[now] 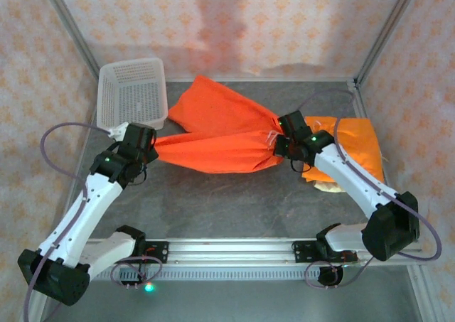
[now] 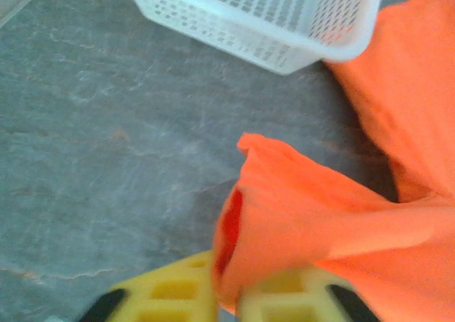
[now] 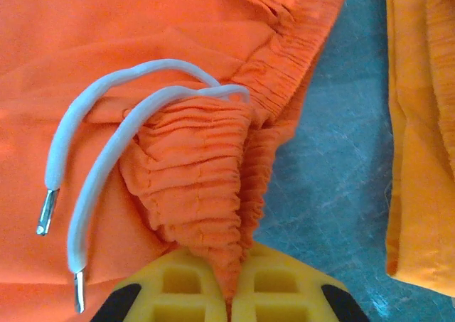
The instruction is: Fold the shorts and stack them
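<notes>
From above, both arms bend inward. The left gripper (image 1: pixel 152 143) and the right gripper (image 1: pixel 279 144) each pinch one end of the bright orange cloth shorts (image 1: pixel 220 133), pulled long over the grey table (image 1: pixel 234 201). A white plastic mesh basket (image 1: pixel 132 62) sits just behind the left gripper. Folded orange cloth (image 1: pixel 359 148) lies under the right arm.

In the left wrist view, yellow fingers (image 2: pixel 170 297) squeeze a soft orange edge.

In the right wrist view, yellow fingers (image 3: pixel 284 286) clamp the crinkly waistband (image 3: pixel 206 187), beside a white drawstring (image 3: pixel 153 67).

The orange shorts (image 1: pixel 220 133) stretch across the middle, pinched by the left gripper (image 1: pixel 151 146) at nine o'clock and the right gripper (image 1: pixel 277 141) at three; a white basket (image 1: pixel 135 94) sits at ten o'clock.
</notes>
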